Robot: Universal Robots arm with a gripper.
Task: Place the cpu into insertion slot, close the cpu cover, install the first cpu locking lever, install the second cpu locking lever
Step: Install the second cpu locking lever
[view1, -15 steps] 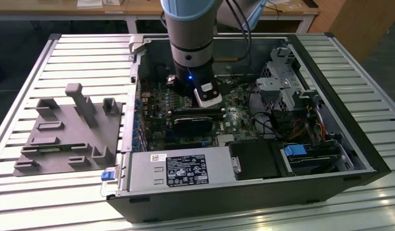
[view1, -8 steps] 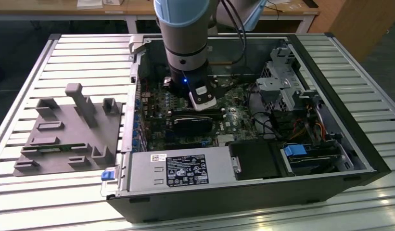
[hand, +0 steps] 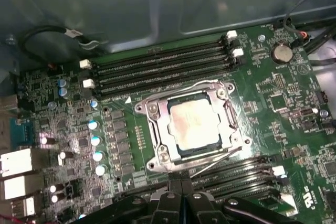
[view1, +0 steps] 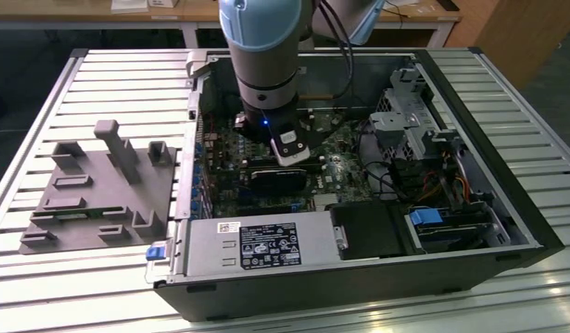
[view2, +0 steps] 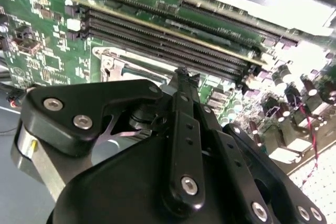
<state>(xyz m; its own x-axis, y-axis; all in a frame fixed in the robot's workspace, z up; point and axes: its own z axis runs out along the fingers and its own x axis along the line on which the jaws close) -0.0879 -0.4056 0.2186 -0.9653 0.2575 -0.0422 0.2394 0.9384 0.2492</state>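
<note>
1. Gripper (hand: 181,184): fingers pressed together, holding nothing, poised just beside the insertion slot (hand: 152,115).
2. Cpu (hand: 193,124) seated in slot; cpu cover (hand: 229,121) lies closed around it.
3. Fingertips in sight.

The arm (view1: 266,48) enters from the top centre of the exterior view as a thick column, pale blue above and grey below, standing almost upright and reaching straight down. At its lower end a dark wrist section carries a small blue light, and below that a white-cased block juts slightly toward the exterior view's right. The gripper (hand: 181,184) appears at the bottom centre of the first wrist view as black linkage bars, with the two fingers pressed together, tips meeting in a narrow point. In the second wrist view the same black linkage (view2: 184,129) fills the lower half, its bolted bars converging upward to a single tip
</note>
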